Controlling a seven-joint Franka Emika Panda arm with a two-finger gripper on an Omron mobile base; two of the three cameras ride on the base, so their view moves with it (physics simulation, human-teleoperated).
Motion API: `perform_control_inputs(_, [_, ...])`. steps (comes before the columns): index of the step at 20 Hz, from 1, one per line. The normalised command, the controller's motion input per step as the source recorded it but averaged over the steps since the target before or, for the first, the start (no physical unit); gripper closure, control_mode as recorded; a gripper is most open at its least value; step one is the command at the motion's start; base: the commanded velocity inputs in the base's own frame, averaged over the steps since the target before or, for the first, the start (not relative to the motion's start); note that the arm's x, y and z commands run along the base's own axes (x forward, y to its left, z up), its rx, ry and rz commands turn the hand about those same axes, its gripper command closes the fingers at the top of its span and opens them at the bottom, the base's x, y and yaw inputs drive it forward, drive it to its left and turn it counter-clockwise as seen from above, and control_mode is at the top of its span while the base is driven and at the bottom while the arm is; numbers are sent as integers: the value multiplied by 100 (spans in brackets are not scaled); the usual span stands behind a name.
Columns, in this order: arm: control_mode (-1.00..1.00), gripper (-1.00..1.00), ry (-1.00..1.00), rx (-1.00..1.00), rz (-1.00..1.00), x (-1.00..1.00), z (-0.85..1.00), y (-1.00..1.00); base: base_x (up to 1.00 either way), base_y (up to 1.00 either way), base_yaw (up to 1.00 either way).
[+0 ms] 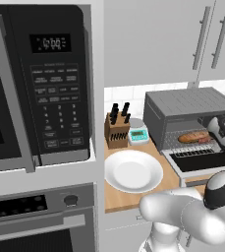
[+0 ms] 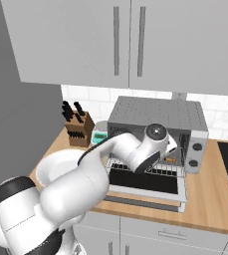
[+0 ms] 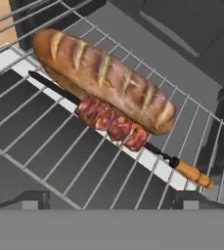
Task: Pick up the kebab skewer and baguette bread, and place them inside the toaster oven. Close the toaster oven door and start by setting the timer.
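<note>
1. Kitchen first: you face white upper cabinets [image 2: 130, 45] over a wooden counter [image 2: 210, 199], with a black microwave [image 1: 35, 83] and a built-in oven [image 1: 40, 216] in the tall unit at your left.
2. On that counter you see the toaster oven [image 1: 187, 106], its toaster oven door [image 1: 202, 161] dropped open and lying flat in front.
3. Inside, on the wire rack [image 3: 45, 141], the baguette bread [image 3: 103, 78] lies with the kebab skewer [image 3: 113, 124] alongside it, the two touching.
4. Your gripper [image 3: 111, 205] hangs just above the rack near the skewer; its jaws stand wide apart, holding nothing.
5. Left of the toaster oven you have a white plate [image 1: 133, 172], a knife block [image 1: 117, 128] and a small kitchen scale [image 1: 138, 135].
</note>
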Motion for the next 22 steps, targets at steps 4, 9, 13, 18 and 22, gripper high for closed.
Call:
perform_control_inputs(4, [-100, -100, -18, 38, -49, -12, -17, 0, 0, 0, 0])
perform_control_inputs(9, [-100, -100, -33, 18, -31, -49, -34, 12, 0, 0, 0])
perform_control_inputs(13, [-100, -100, -29, 1, -9, -6, -31, 36, 0, 0, 0])
perform_control_inputs(18, [-100, -100, -11, 5, -3, 5, -28, 14, 0, 0, 0])
perform_control_inputs(22, [-100, -100, -1, 9, -7, 0, -4, 0, 0, 0, 0])
